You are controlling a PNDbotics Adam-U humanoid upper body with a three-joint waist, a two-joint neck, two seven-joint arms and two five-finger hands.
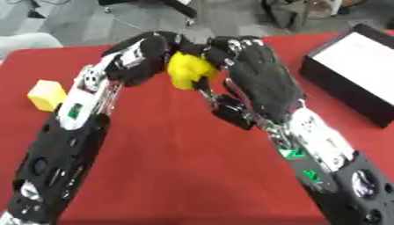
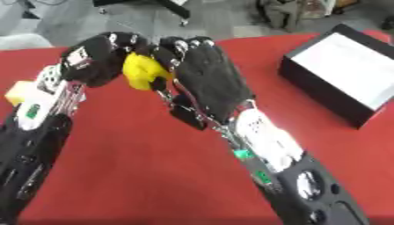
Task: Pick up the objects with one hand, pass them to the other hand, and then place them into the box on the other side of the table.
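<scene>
A yellow object hangs above the red table at the middle back, between my two hands. My left hand comes in from the left and has its fingers curled on the object's left side. From the right, my right hand bends its fingers over the object's top and right side. Its thumb reaches up from below, its tip against the object. Much of the object is hidden by the fingers. A second yellow block lies on the table at the left.
A black box with a white inside stands at the right edge of the table. Grey floor and chair legs show beyond the table's far edge.
</scene>
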